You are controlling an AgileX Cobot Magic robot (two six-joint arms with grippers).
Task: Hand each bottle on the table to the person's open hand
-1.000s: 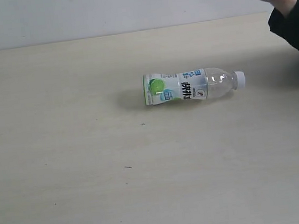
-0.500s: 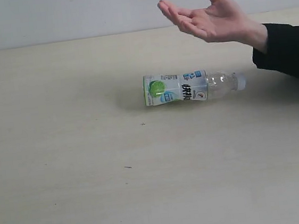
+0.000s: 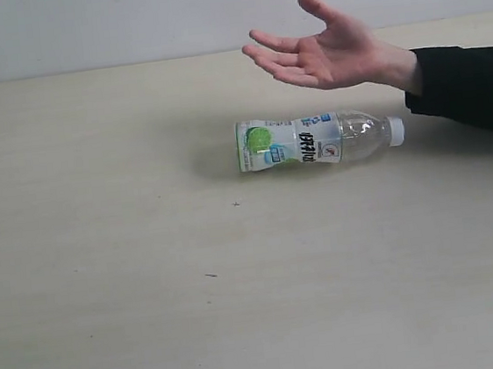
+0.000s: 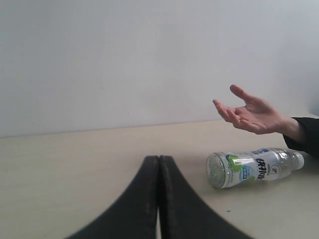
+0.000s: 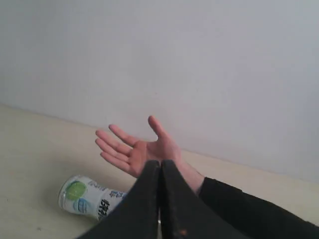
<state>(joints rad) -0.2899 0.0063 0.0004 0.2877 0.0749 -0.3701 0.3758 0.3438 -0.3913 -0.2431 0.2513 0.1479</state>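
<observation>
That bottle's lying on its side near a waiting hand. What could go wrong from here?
The bottle lies on its side, so it may roll when a claw touches it. The open hand hangs close to it, so a reaching claw might bump it. The left claw and right claw are shut and must open.

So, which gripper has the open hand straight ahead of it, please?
The right gripper: the open hand lies beyond its shut tips, whereas the left gripper points beside the bottle.

Wall (image 3: 123,21): plain pale grey-white, unmarked, fills the background in every view.
Sleeve (image 3: 470,86): black fabric, enters at exterior view's right edge.
</observation>
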